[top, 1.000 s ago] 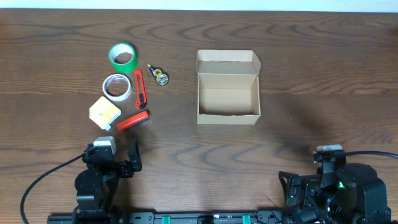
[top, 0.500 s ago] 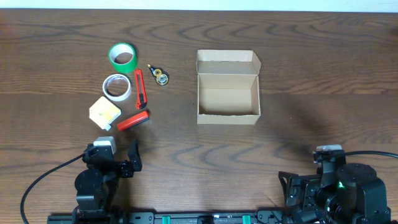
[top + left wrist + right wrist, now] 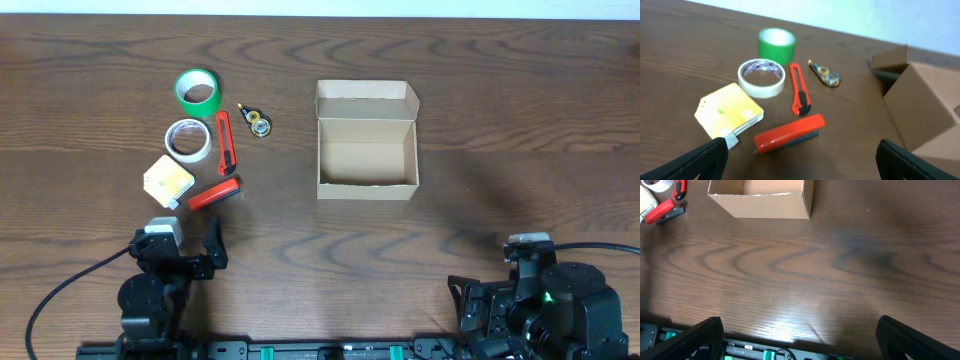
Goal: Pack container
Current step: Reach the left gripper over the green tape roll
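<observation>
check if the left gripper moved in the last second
Yes, slightly: in the overhead view the left gripper edged image-left and nearer the yellow block.

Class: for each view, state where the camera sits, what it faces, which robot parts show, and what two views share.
Overhead: above the table, looking straight down on the open container and tools; both arms at the near edge.
Left wrist: low, facing green tape, red stapler and the container's side; open left hand's fingers in bottom corners.
Right wrist: angled down at bare table before the container; open right hand's fingers in bottom corners.
Shared: both wrist views show container and stapler.
</observation>
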Controlling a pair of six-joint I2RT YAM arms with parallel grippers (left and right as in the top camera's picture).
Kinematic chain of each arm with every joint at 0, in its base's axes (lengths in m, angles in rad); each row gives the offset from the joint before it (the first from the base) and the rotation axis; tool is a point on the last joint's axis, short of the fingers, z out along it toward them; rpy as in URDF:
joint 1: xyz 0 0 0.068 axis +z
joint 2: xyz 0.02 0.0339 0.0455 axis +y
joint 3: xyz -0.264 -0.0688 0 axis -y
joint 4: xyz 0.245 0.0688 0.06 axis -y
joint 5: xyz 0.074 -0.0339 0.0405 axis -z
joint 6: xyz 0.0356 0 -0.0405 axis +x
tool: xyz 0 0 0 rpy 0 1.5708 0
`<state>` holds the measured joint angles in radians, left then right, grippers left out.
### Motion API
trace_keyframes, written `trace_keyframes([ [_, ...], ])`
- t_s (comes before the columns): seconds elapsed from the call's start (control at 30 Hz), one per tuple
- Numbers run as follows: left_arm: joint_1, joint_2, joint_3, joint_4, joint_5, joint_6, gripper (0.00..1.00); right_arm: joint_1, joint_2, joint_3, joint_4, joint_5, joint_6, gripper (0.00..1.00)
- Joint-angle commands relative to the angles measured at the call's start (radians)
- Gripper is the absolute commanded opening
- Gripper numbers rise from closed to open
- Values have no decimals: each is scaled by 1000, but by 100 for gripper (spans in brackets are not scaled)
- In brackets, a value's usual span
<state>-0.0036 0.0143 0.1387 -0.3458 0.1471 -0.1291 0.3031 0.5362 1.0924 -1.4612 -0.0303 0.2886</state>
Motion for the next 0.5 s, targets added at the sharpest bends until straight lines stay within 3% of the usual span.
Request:
trace_keyframes([
  [0.0,3,42,21,8,-40,-54,96,-12,-2,-6,-1,-4,10,99],
  [0.2,3,268,168,7,-102,20,95,-12,-2,-6,-1,-4,10,99],
  [0.47,3,718,463,7,-157,130,95,-12,-2,-6,-1,-4,10,99],
])
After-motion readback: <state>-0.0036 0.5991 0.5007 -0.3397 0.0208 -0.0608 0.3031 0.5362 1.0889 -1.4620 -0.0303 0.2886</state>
